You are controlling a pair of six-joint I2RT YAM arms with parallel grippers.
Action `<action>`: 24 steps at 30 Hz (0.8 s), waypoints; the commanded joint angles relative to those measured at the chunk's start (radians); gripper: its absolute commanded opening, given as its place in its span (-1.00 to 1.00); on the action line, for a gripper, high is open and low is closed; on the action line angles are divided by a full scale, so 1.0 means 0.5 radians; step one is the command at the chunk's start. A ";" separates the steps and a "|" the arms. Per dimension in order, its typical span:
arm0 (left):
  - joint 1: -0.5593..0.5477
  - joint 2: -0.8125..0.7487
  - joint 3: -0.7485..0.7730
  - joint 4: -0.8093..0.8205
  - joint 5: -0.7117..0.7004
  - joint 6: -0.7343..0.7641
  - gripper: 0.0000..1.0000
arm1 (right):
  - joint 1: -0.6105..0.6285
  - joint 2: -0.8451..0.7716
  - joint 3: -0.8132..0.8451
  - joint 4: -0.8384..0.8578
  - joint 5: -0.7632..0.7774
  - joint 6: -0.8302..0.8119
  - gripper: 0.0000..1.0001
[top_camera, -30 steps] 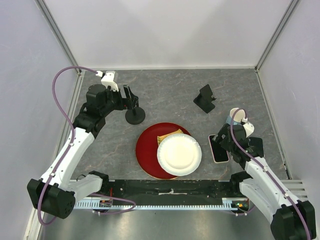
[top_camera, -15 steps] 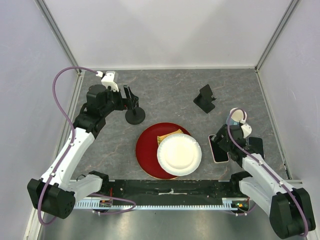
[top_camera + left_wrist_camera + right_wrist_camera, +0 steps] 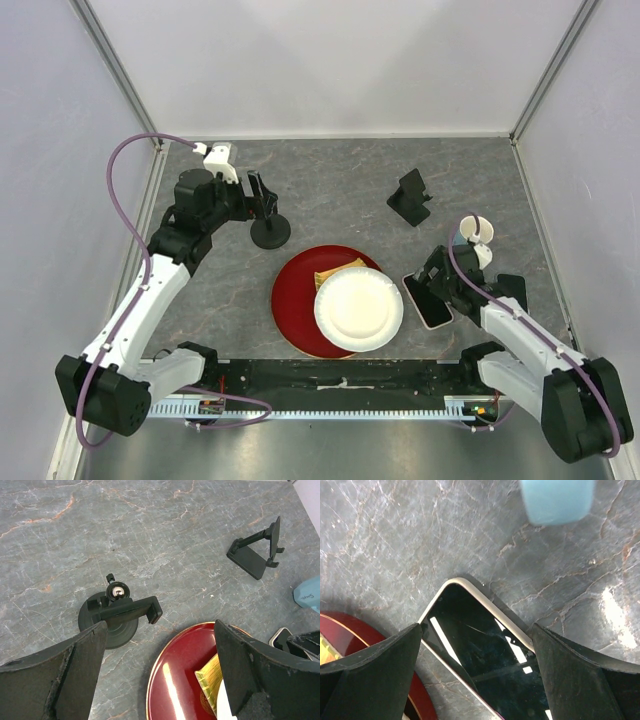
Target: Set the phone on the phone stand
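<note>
The phone [image 3: 427, 303] lies slanted on the grey table, just right of the white paper plate [image 3: 358, 308]. In the right wrist view its glossy black screen [image 3: 485, 655] fills the space between my fingers, which straddle its pale rim. My right gripper [image 3: 437, 282] is open around it, low at the table. The black phone stand [image 3: 410, 197] stands apart at the back right, and shows in the left wrist view [image 3: 255, 555]. My left gripper [image 3: 262, 195] is open and empty at the far left [image 3: 160, 680].
A red plate [image 3: 300, 300] holds the paper plate and a yellow packet [image 3: 335, 270]. A black round-base clamp mount [image 3: 270, 232] stands under my left gripper. A light blue mug [image 3: 475, 232] stands just behind my right gripper [image 3: 557, 500]. Walls enclose the table.
My right gripper has swung left, and the phone has turned and slid toward the paper plate with it. The left arm has not moved.
</note>
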 commanded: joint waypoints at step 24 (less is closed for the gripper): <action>-0.009 0.032 -0.003 0.048 0.037 -0.058 0.79 | 0.131 -0.033 0.247 -0.108 -0.528 -0.129 -1.00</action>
